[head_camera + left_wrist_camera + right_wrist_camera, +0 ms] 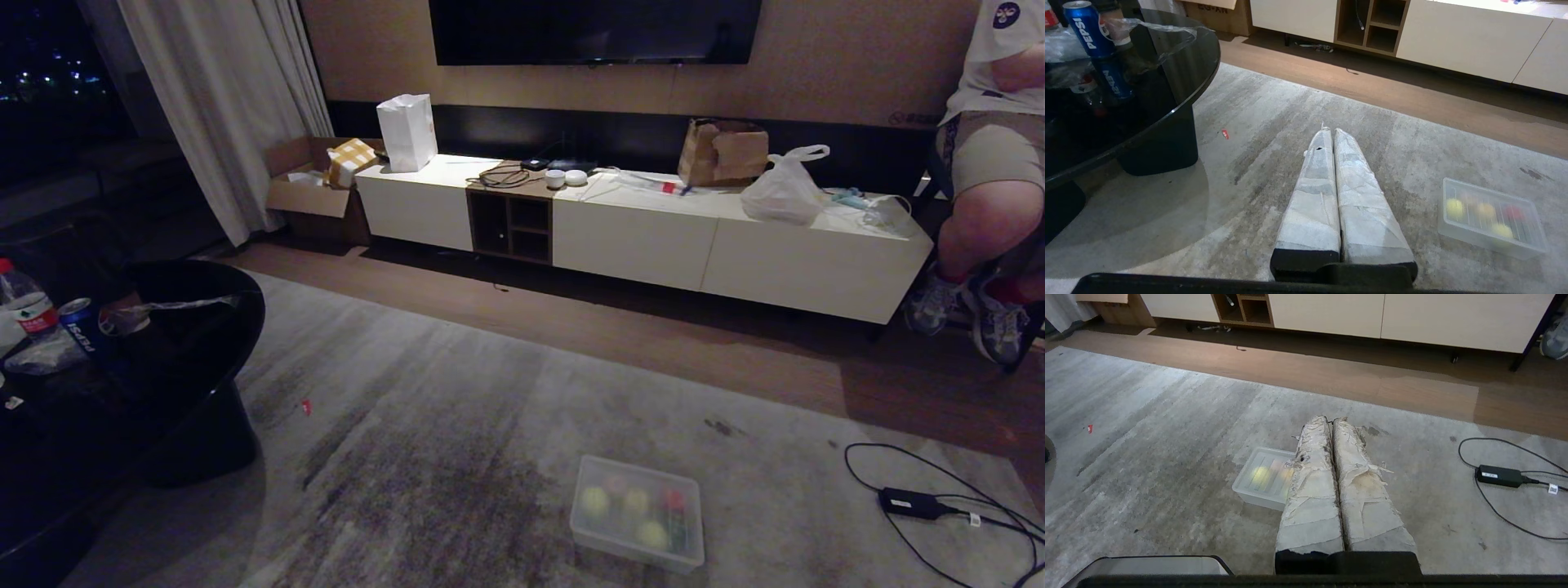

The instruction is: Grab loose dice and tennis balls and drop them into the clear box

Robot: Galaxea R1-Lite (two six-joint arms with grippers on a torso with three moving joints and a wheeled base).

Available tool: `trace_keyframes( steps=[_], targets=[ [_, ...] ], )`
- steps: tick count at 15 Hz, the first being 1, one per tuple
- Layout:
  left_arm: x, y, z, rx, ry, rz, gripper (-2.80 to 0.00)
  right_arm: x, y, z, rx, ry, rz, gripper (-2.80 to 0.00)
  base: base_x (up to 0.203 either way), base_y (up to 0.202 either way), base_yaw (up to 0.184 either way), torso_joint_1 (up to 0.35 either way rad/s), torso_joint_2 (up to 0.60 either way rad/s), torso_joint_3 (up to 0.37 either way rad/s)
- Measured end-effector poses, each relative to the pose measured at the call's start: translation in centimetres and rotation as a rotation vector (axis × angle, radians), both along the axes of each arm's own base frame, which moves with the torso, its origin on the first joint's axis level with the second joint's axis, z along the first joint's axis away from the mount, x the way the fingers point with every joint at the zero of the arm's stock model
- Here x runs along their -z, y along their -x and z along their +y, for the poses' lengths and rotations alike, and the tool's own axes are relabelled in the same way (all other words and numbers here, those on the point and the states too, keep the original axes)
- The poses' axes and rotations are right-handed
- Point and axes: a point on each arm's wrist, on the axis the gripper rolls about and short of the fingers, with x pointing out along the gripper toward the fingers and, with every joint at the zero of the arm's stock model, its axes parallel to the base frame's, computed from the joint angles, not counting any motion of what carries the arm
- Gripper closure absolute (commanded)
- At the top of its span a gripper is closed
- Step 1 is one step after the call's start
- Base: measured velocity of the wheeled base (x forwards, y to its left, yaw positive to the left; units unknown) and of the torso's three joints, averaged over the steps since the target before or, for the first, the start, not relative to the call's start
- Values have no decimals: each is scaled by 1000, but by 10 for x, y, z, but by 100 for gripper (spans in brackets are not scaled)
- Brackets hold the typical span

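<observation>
The clear box (629, 552) sits on the grey carpet, low and right of centre in the head view; a ribbed clear cover seems to lie over it. Through the plastic I see two yellow-green tennis balls (594, 500) (651, 534), a pale orange shape and a red one, all blurred. Whether any of these shapes are dice I cannot tell. My left gripper (1329, 131) hangs shut and empty above the carpet, with the box (1486, 243) off to its side. My right gripper (1330, 419) is shut and empty too, its fingers covering part of the box (1257, 497). Neither arm shows in the head view.
A black glass table (204, 343) with a Pepsi can (79, 320) and a bottle stands at the left. A power adapter (910, 502) with looping cable lies on the carpet at the right. A low white cabinet (653, 237) lines the far wall; a person (992, 163) sits at its right end.
</observation>
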Motion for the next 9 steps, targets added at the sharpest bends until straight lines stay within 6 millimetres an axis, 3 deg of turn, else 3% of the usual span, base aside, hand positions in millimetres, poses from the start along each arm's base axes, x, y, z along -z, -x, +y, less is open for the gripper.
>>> trace_keyframes(
  steps=[4,9],
  targets=[
    [0,0,0,1,-16,1,0,0,0,0,0,-1,-1,0,1,-1,23,2,3,18],
    [0,0,0,-1,-20,1,0,0,0,0,0,-2,-1,0,1,-7,158,3,1,3]
  ],
)
